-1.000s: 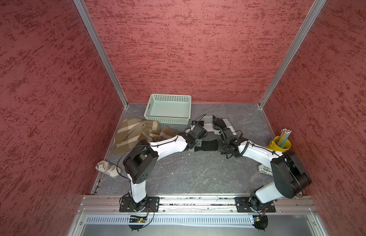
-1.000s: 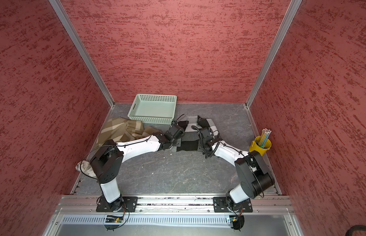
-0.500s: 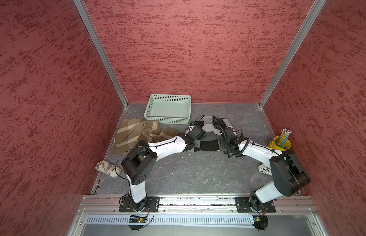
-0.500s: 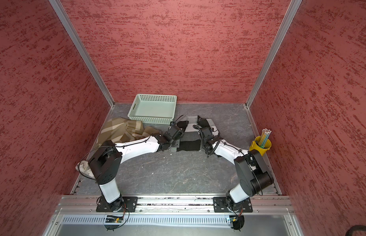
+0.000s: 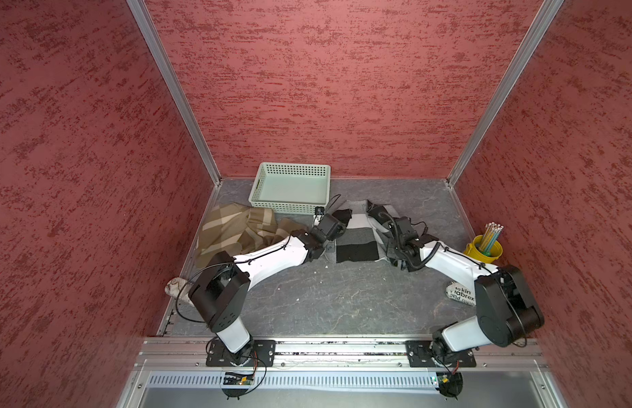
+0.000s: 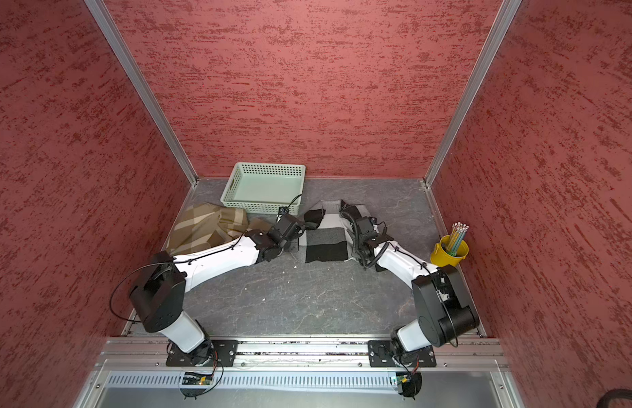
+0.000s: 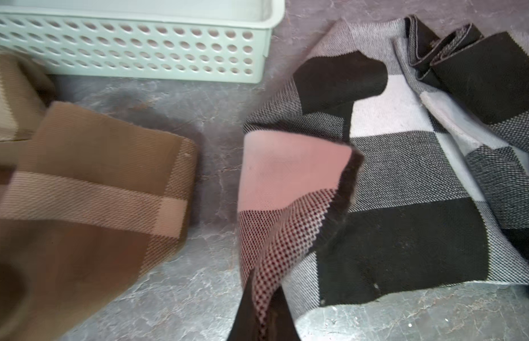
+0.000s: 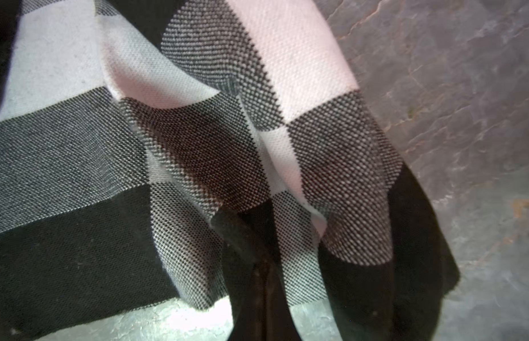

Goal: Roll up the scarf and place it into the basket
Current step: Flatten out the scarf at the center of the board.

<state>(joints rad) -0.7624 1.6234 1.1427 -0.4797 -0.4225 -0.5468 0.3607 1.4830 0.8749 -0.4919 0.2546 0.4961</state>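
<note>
We see the left gripper (image 7: 263,317) with its jaws pinched together on a corner of the scarf (image 7: 405,236). That corner is lifted off the grey tabletop (image 7: 180,295), and its pale and dotted underside curls up toward the wrist camera. The right gripper (image 8: 264,298) has its jaws drawn tight too, with a fold of the same scarf gathered between them. The cloth bunches and hangs away from that pinch.

In both top views the 2 grippers sit at opposite side edges of the scarf, the left on the edge nearer the basket (image 5: 282,209) and the right on the edge farther from it. The scarf, checked in black, grey and white, lies unrolled on the tabletop outside the basket. It sits just in front of and to the right of the basket's near right corner, and its far end is crumpled.

A brown plaid cloth (image 5: 233,229) is heaped just beside the basket's near left corner. A yellow bucket of pencils (image 5: 482,250) stands well apart from the basket, far off to its right. 2 small rolled bundles lie well in front of the basket. The pale one (image 5: 175,288) is off to its left. The printed white one (image 5: 459,293) is off to its right, partly hidden by the right arm.
</note>
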